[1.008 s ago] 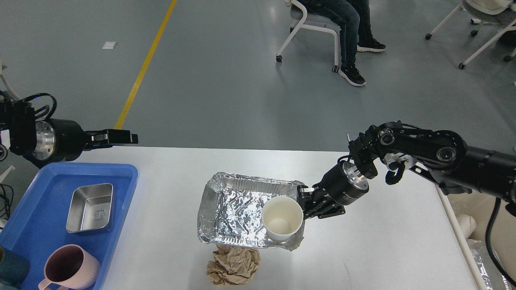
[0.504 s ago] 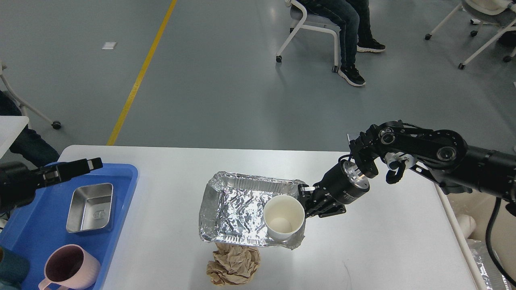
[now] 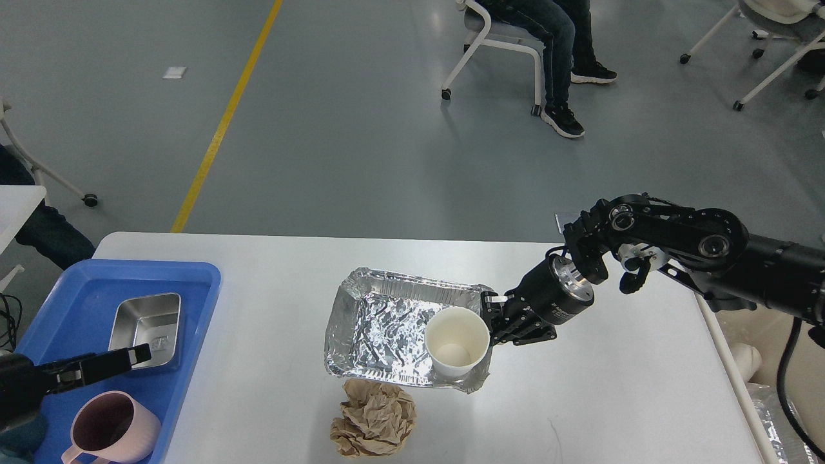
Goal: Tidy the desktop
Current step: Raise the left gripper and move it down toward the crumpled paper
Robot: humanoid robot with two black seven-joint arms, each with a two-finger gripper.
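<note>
Where the white counter (image 3: 612, 399) fills the lower half of the head view, its far edge running across the middle, the foil tray (image 3: 393, 328) near its centre now sits slightly lifted and shifted toward the right compared with a second ago. The right hand (image 3: 493, 322) grips the tray's right rim, fingers closed on the foil, just beside the white paper cup (image 3: 456, 340) standing upright in the tray's right end. A crumpled ball of brown paper (image 3: 374, 419) lies on the counter just in front of the tray, its top touching or tucked under the tray's near edge.

The left hand (image 3: 129, 356) has dropped markedly: a second ago it hung above the counter's far left corner, and now it hovers low over the blue tray (image 3: 193, 283) at the left end, near the steel dish (image 3: 145, 325) and the pink mug (image 3: 113, 428). Whether its fingers are apart or together I cannot tell.

Beyond the counter lies a grey floor with a yellow line (image 3: 225, 116) running away on the left. A seated person's legs (image 3: 554, 45) show on a white wheeled chair at the top, and more chairs stand at the upper right.
</note>
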